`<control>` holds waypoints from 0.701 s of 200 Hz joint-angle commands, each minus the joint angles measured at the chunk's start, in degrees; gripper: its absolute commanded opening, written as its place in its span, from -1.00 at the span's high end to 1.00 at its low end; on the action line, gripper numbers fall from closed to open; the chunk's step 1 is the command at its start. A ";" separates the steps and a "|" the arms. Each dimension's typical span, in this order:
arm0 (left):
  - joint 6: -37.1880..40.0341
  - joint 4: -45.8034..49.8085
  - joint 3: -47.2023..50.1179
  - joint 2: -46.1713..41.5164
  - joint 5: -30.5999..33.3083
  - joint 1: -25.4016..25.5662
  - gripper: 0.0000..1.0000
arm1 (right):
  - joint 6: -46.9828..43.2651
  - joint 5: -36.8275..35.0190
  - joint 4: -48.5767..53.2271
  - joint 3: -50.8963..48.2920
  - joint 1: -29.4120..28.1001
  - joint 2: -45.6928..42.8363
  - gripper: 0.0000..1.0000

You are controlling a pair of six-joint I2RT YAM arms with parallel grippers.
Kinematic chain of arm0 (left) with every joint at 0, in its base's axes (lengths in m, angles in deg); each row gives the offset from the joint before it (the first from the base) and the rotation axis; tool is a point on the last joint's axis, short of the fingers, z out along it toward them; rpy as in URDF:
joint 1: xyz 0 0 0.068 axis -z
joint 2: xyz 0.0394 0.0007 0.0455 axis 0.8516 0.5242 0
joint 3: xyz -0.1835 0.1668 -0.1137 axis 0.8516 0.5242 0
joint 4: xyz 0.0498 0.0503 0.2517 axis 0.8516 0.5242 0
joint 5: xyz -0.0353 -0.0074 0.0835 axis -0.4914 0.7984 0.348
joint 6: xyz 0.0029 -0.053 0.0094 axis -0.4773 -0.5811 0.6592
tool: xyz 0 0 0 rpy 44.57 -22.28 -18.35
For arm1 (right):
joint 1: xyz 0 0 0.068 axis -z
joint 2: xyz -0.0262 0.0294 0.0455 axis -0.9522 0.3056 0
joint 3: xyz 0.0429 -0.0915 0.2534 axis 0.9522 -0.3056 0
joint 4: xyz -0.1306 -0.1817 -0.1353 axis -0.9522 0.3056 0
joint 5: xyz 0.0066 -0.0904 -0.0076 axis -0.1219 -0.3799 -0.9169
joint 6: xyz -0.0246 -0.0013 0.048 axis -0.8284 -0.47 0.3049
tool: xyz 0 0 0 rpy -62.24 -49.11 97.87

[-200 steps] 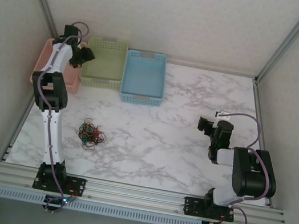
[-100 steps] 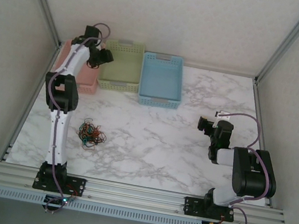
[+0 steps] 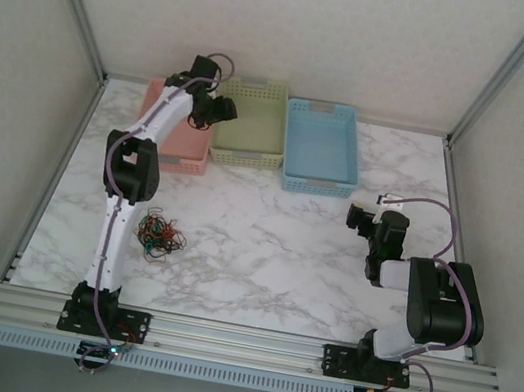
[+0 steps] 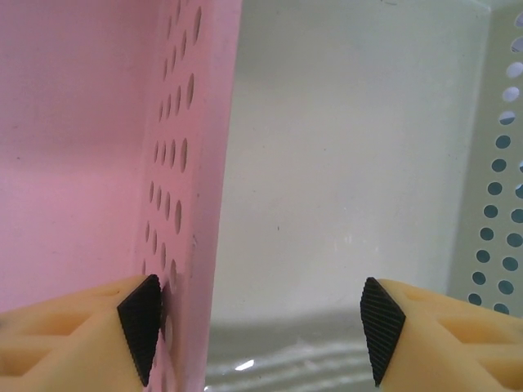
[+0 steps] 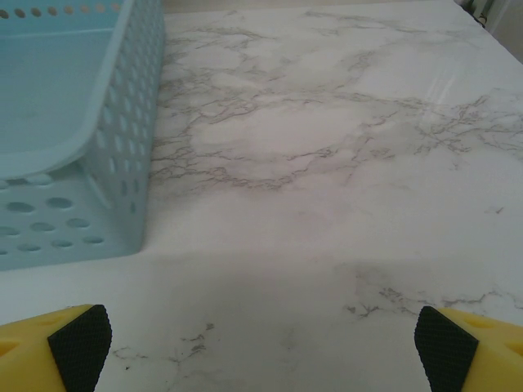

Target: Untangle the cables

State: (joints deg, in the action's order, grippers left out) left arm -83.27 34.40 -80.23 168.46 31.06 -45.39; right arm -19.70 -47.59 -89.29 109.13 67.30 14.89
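One knot of cables loose on the table, near-left; three baskets behind: pink basket, green basket, blue basket; two grippers: left gripper parted, one pad against the pink wall, clasping nothing; right gripper wide, empty.

Your top camera sits high, behind the arm bases, looking down and forward, far enough out to take in the whole surface. The left wrist cam is very close in, pointing past the left fingers along the pink basket wall (green basket right beside it). The right wrist cam rides low and looks across the surface past the right fingers, with the blue basket at frame left. Each wrist view shares its baskets with the top view; the right one shares the marble too.
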 commanded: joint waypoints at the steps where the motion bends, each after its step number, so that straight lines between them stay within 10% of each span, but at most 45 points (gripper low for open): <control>1: -3.39 -0.38 -3.62 2.63 -1.01 1.79 -0.36 | -0.97 0.19 -0.31 1.12 0.25 -0.29 -0.98; 140: 0.86 4.27 -10.20 -2.00 7.55 2.46 -0.79 | -0.99 0.21 -0.31 1.10 0.25 -0.29 -0.98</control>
State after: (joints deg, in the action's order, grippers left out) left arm -84.24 36.79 -88.36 172.59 33.74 -42.57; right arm -19.70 -47.59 -89.29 109.13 67.30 14.89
